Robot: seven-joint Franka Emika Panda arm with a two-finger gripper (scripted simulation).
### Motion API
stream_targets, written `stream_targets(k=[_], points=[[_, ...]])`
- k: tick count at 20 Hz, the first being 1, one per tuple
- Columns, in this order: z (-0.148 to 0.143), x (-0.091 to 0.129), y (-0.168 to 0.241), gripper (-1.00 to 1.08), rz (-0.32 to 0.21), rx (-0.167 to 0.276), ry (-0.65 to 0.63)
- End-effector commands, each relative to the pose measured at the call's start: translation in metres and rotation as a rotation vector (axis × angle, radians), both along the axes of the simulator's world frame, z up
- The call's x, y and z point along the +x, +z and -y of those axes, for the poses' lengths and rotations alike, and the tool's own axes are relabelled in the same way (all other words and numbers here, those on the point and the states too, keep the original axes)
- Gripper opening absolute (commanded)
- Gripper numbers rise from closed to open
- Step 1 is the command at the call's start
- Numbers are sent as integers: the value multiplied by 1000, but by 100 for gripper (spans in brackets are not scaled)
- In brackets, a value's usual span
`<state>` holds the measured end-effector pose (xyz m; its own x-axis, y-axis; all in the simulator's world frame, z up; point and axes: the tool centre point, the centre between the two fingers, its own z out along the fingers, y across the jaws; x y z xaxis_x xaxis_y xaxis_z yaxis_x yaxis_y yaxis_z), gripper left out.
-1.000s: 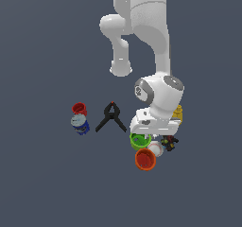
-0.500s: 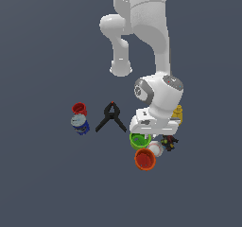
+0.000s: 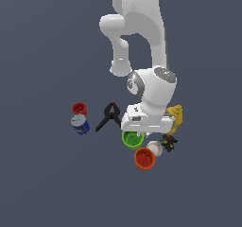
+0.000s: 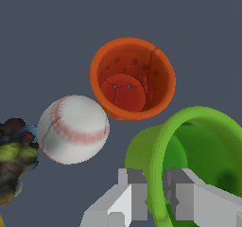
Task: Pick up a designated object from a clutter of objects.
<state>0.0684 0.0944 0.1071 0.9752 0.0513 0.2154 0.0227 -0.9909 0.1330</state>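
Jaws astride the wall of the round, tapered lime-green plastic cup (image 4: 198, 160) — one finger outside, one inside the rim.

The grey fingers (image 4: 134, 193) sit against the cup wall on both sides, so the jaws look closed on it. In the exterior view the lime-green cup (image 3: 133, 138) is held above the dark tabletop (image 3: 47, 183) in the white arm's hand, just beside the orange-red plastic cup (image 3: 144, 158) and the white red-stitched baseball (image 4: 73, 129). A small dark toy (image 4: 14, 162) lies beyond the ball — its details too blurred to tell.
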Motion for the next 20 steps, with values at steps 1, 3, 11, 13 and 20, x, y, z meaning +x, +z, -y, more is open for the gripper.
stream_targets(k=[1,3,11,13,20], points=[[16,4,17,-100,3,0,0],[31,7,31,-100,3,0,0],[101,22,98,-100,3,2,1],[119,27,116,-100,3,3,2],[183,42,178,-100,4,4,2]])
